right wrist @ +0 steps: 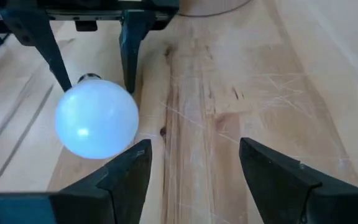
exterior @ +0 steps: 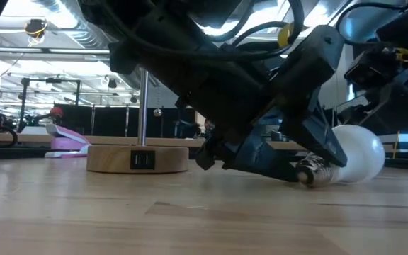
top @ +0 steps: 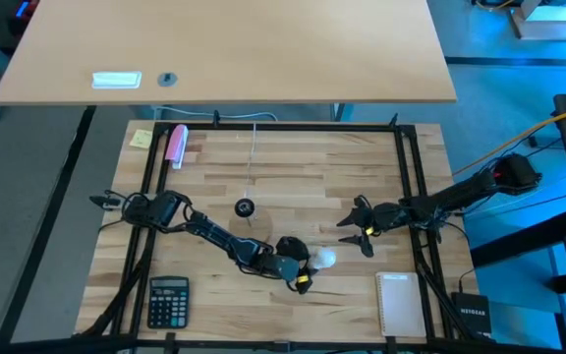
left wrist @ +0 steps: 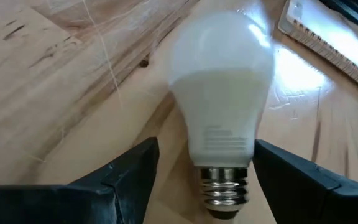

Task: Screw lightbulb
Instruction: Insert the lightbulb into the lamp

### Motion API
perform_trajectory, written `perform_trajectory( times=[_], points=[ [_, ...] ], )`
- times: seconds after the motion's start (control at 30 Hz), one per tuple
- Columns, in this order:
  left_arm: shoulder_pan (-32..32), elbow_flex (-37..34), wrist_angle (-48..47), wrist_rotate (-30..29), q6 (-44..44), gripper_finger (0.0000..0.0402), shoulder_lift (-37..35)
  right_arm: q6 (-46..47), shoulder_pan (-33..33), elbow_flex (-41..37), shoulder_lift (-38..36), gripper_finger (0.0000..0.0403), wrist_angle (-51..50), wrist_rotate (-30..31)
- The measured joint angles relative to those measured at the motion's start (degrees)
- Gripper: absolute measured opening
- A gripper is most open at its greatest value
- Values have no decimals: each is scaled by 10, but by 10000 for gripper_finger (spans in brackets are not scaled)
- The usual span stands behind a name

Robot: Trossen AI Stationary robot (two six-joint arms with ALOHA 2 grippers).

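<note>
The white lightbulb [top: 324, 259] lies on its side on the wooden table, its silvery screw base [left wrist: 225, 190] pointing at my left gripper. My left gripper [top: 310, 263] is low over the table and open, with one finger on each side of the bulb's neck. It also shows in the low view [exterior: 296, 166]. My right gripper [top: 354, 234] is open and empty, a little to the right of the bulb's round end [right wrist: 96, 121]. The black socket on its round wooden base [top: 245, 206] stands farther back on the table. My left gripper comes down at a slant at the bulb's screw end. One finger [left wrist: 291, 174] stands right against the bulb's neck [left wrist: 247, 146]; I cannot tell whether it touches. The other finger [left wrist: 135, 168] is apart from the neck. The bulb rests on the table.
A calculator [top: 168, 300] lies at the near left and a white notepad [top: 398, 303] at the near right. A pink object [top: 176, 145] and a yellow note [top: 141, 139] lie at the far left. The socket's wooden base [exterior: 139, 157] stands behind my left arm.
</note>
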Motion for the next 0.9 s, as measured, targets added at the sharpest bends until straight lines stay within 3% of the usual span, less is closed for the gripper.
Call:
perform_trajectory(
  times=[0.23, 0.6, 0.9],
  points=[
    [1, -1, -17, 3, 36, 191, -2, 2, 0, 1, 16, 246, 45, -84],
    [-3, -3, -19, -10, 148, 90, 0, -2, 0, 1, 8, 246, 43, -97],
    [-25, -6, -40, -55, 183, 90, -49, 32, 0, 11, -109, 246, -14, -145]
  ],
)
